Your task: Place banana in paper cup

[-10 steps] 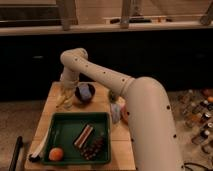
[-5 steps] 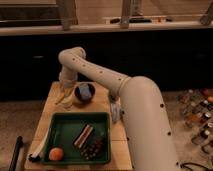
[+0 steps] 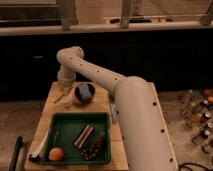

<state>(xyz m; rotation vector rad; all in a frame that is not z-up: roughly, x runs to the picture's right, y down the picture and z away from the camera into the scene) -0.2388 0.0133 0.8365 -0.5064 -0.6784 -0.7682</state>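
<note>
- Your claw (image 3: 64, 89) hangs at the far left corner of the surface, and its fingers are drawn together. It is too small for you to tell whether they pinch anything.
- The banana (image 3: 60, 97) sits right at the claw's tip, on or just above the wood. It is slim, smooth, yellow and gently curved. Its long axis slants from near left up to far right, with the far end under the claw.
- The paper cup (image 3: 68, 104) shows as a small pale shape just beside the banana's near end, next to the dark bowl. You cannot tell which way its mouth faces.
- The dark bowl (image 3: 85, 92) is round and almost black, with something paler showing inside. It stands just right of the claw.
- The arm (image 3: 100, 80) is thick, white and smooth-shelled, with dark dots along its length. It rises from the lower right and reaches left across the surface. At a rounded elbow on the far side it bends sharply, and the wrist points down at a slight slant.
- The surface (image 3: 47, 114) is pale wood, made of boards.
- Nearer to you lies a rectangular green tray (image 3: 65, 131). It holds a round orange fruit (image 3: 56, 153), a brown bar (image 3: 83, 136) and a dark lumpy cluster (image 3: 95, 147).
</note>
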